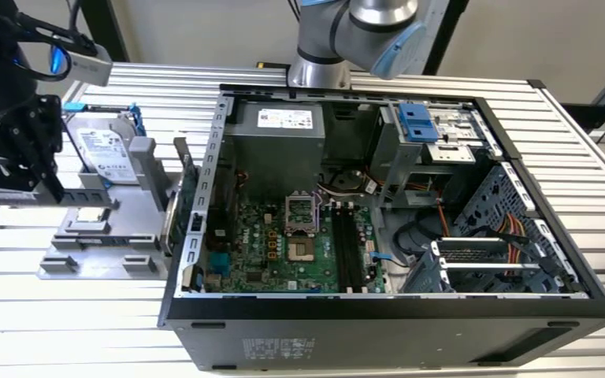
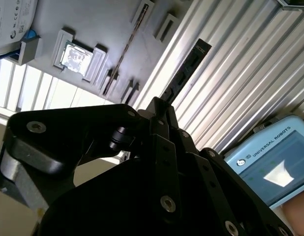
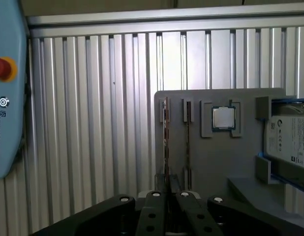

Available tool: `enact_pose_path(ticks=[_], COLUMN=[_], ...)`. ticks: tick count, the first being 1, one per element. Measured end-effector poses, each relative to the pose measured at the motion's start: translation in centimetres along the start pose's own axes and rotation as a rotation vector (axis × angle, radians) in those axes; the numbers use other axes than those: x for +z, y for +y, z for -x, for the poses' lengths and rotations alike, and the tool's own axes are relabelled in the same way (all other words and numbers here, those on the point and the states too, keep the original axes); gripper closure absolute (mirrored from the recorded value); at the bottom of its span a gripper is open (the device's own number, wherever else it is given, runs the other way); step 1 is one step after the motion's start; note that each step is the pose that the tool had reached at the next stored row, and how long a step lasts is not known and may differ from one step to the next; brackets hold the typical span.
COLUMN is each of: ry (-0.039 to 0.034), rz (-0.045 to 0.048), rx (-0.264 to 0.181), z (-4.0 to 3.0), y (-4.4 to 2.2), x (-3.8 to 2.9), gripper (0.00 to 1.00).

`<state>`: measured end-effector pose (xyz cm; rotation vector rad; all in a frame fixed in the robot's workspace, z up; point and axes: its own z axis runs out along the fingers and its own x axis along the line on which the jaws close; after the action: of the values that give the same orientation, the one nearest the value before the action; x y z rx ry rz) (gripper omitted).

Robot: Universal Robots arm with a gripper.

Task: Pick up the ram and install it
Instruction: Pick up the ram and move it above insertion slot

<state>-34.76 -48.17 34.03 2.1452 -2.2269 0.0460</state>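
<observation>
In both wrist views the tool [image 3: 167, 194] has its fingers drawn nearly together on the ram [image 3: 165, 147], which juts out edge-on from between the tips. In the exterior view the tool hangs at the far left, above the bench [image 1: 92, 315]. That puts the ram in the air near the edge of the grey tray [image 1: 103, 236] and well apart from the computer case [image 1: 387, 335]. Next to the right, the tray carries a hard drive [image 1: 103, 150]. A thin strip [image 3: 187, 142] lies in one of the tray's slots, but I cannot tell what it is. Further right, the open case shows the motherboard [image 1: 271, 244] with its long dark slots [image 1: 347, 248].

The ram looks light, stiff and thin, with smooth faces that could pivot in a narrow pinch. It is likely fragile at the chips and the contact edge. The best hold is probably on the flat faces near mid-length, along the edge away from the contacts.
</observation>
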Motion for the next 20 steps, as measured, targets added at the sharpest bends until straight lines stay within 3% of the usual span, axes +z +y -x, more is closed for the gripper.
enact_pose_path(ticks=[20], ry=[-0.0001], rz=[-0.0001], rx=[0.0], z=[-0.12], y=[0.03], x=[-2.2], gripper=[1.0])
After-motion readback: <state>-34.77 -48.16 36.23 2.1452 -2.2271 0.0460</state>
